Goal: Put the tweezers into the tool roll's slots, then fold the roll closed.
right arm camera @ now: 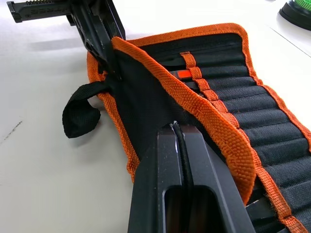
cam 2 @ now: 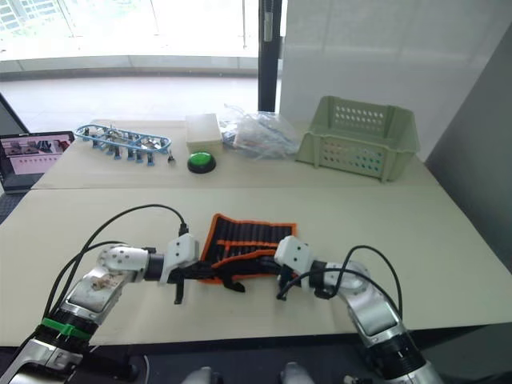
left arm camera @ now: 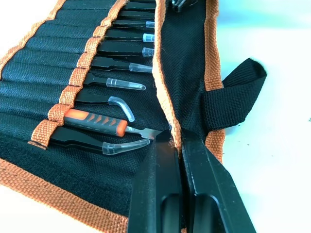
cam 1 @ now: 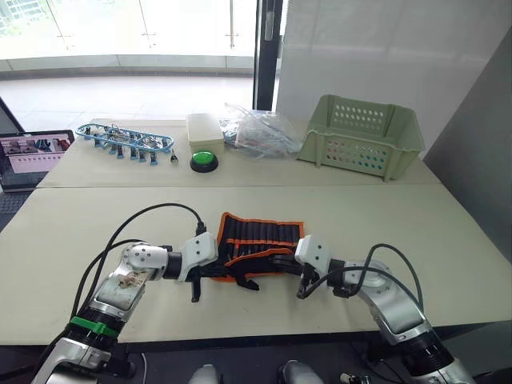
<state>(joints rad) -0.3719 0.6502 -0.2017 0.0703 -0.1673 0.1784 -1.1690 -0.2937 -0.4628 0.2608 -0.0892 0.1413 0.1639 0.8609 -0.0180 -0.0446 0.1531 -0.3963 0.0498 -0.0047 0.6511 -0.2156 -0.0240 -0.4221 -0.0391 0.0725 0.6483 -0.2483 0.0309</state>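
We have both end effectors clamped on the tool roll's (cam 1: 258,240) near flap at lower centre: left end effector (left arm camera: 176,141) and right end effector (right arm camera: 176,127). Tweezers (left arm camera: 116,80) sit slotted; the roll's long axis runs left-right, so the fold likely goes up-frame.

Tool roll (cam 1: 260,240): black fabric, orange woven edging, orange strip across its black slots (left arm camera: 53,63), black strap (left arm camera: 233,94). Tweezers (left arm camera: 114,80) are black with clear tip caps — one handle (left arm camera: 95,122) among them is dark grey with orange chevrons and ends. Bench (cam 1: 448,232) is pale cream; basket (cam 1: 360,136) pale green, perforated — button (cam 1: 204,159) bright green.
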